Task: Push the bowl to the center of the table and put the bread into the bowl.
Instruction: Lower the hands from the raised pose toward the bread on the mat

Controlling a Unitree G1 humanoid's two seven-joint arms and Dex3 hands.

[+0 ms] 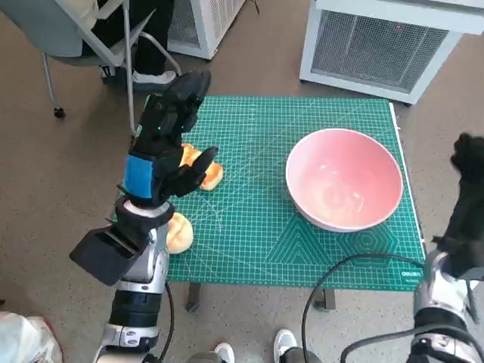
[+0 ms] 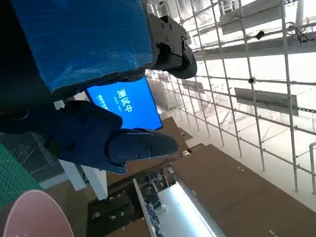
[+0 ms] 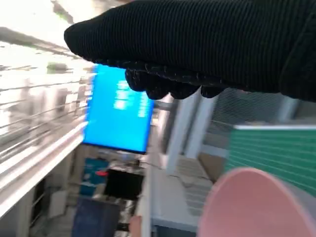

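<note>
1. At the far left of the head view, a chair [image 1: 83, 38] stands on the floor beyond the surface [image 1: 249, 249], which is covered by a green cutting mat.
2. The left robot hand [image 1: 170, 144], black with blue tape on its back, is raised above the mat's left part; its fingers [image 1: 198, 170] are spread and hold nothing.
3. Under and just beside that hand lie orange-brown bread pieces: one [image 1: 210, 175] partly hidden by the fingers, another [image 1: 178, 231] at the mat's left edge, nearer the robot.
4. The pink bowl [image 1: 344, 179] sits upright and empty on the right part of the mat, well apart from the bread.
5. The right robot hand [image 1: 470, 162], in its black glove, hovers just off the surface's right edge, beside the bowl; whether its fingers are spread or curled I cannot tell.
6. A white grilled unit [image 1: 378, 45] stands on the floor beyond the bowl.
</note>
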